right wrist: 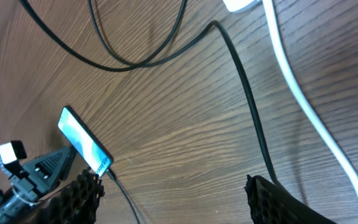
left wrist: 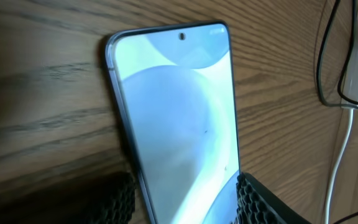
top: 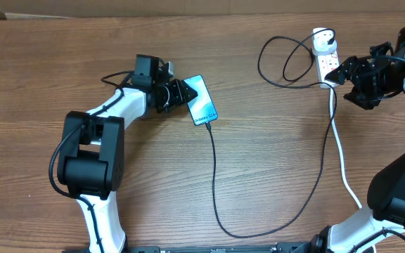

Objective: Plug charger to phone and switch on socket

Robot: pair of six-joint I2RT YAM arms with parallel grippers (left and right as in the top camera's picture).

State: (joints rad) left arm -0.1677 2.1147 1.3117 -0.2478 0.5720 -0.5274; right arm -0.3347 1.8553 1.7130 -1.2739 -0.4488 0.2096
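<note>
At 1 o'clock on the table, overhead view: the socket, a white strip whose long axis runs roughly 12 to 6 o'clock, with the white adapter of the charger seated at its 12 o'clock end. The right gripper sits just beside the strip's 6 o'clock end, so the switches lie toward 10 o'clock from the tool. This arm is much the nearer one for the switching step. Its fingers stand well apart, with wood and the phone's black cable showing between them.

The phone rests near centre, long axis 11 to 5 o'clock. The black cable meets its 5 o'clock end and is apparently plugged in. The left gripper reaches it from 9 o'clock. Its pads are over the phone's left part, their gap narrower than the phone; whether they press or merely stand over it cannot be told.

Writing shows on the screen and reads "Galaxy S24", though anything after that is too small to read, and no brand is legible on the strip.
</note>
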